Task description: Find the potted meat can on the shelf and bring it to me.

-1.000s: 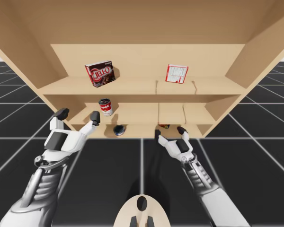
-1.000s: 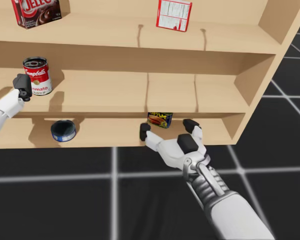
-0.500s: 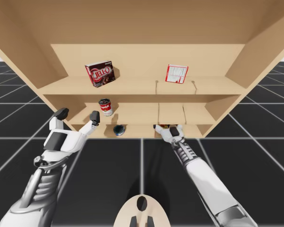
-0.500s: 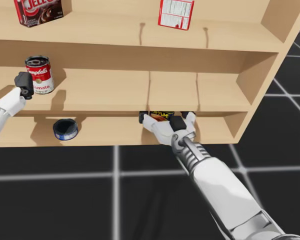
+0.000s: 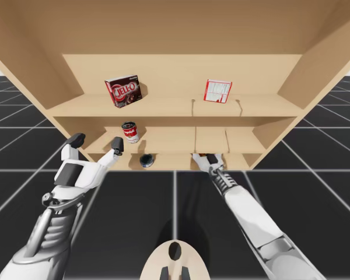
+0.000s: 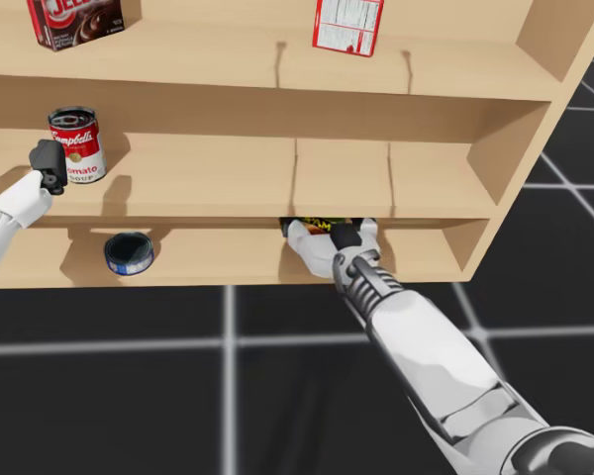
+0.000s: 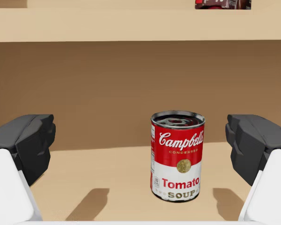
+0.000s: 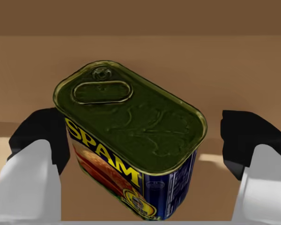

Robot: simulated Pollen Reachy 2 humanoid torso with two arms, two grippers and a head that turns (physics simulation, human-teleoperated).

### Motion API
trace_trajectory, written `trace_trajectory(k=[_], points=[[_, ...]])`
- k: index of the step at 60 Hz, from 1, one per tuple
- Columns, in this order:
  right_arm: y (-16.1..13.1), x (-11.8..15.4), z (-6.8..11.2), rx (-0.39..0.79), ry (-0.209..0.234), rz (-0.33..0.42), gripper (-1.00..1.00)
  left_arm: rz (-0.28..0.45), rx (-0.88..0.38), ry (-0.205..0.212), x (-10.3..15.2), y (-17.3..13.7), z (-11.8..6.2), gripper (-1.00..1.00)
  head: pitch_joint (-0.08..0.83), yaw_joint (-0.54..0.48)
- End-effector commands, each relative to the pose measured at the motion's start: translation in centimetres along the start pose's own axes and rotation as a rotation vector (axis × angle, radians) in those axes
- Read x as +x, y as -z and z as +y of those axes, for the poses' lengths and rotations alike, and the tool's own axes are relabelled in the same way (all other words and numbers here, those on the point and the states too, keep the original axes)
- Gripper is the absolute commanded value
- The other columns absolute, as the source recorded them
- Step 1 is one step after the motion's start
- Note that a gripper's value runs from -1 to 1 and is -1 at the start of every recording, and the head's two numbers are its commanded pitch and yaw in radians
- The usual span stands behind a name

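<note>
The potted meat can (image 8: 131, 140), a blue rectangular tin with a dark green lid, stands between the fingers of my right gripper (image 8: 147, 138). That gripper is open: one finger sits close beside the can and the other stands apart from it. In the head view the can (image 6: 317, 227) is on the bottom shelf, mostly hidden behind my right gripper (image 6: 322, 234), which reaches in under the middle board. The high view shows the right gripper (image 5: 205, 157) at that same spot. My left gripper (image 5: 96, 143) hovers open in front of the middle shelf.
A red and white soup can (image 7: 177, 161) stands on the middle shelf ahead of my left gripper (image 7: 140, 145). A round blue tin (image 6: 129, 251) lies on the bottom shelf. A dark brown box (image 5: 123, 92) and a red and white box (image 5: 217, 91) stand on the top shelf.
My right arm has stretched forward into the bottom shelf, bringing its open fingers to either side of the potted meat can. The left arm has stayed still.
</note>
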Motion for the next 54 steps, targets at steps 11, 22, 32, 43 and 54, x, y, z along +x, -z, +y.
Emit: trace_trajectory(k=[11, 22, 32, 43, 54], points=[[-0.4, -1.8, 6.4, 0.101, 0.123, 0.068, 1.0, 0.001, 0.0, -0.005, -0.1, 0.0, -0.2, -1.0, 0.594, -0.15], [-2.8, -0.2, 5.8, 0.132, 0.13, -0.017, 1.0, -0.001, 0.004, -0.005, -0.1, 0.0, -0.2, -1.0, 0.596, -0.15], [-5.5, 0.9, 5.0, 0.14, 0.129, -0.1, 1.0, -0.005, 0.009, -0.004, -0.1, 0.0, -0.2, -1.0, 0.594, -0.15], [-8.1, 1.1, 4.5, 0.135, 0.113, -0.187, 1.0, -0.008, 0.012, -0.004, -0.1, 0.0, -0.3, -1.0, 0.593, -0.15], [-12.3, 0.2, 4.8, 0.17, 0.097, -0.173, 1.0, -0.009, 0.013, -0.004, -0.1, 0.0, -0.3, -1.0, 0.593, -0.15]])
